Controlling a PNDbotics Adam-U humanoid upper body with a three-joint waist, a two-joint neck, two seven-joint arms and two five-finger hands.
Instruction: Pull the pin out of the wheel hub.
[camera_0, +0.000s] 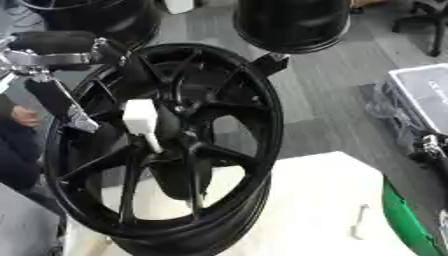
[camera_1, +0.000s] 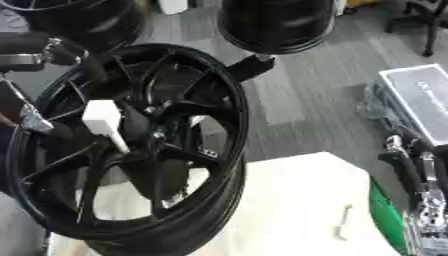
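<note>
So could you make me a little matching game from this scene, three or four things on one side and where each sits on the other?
Things:
1. white block-headed pin
2. big black spoked wheel
3. small pale rod
4. robot's right hand

Places:
A. lying alone on the white table
B. at the right edge
C. lying face up on the table
D. stuck in the wheel's centre

Pairs: 1-D, 2-C, 3-A, 4-B

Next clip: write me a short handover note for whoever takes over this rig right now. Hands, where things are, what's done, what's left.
Left hand: up at the wheel's left rim; fingers not readable.
Right hand: low at the right edge, idle; fingers unclear.
The black wheel lies face up on the pale table.
The white pin sticks out at the hub, between the spokes.
A small white part lies on the table to the right.
Done: nothing confirmed.
Left: grasp the pin and pull it out.
</note>
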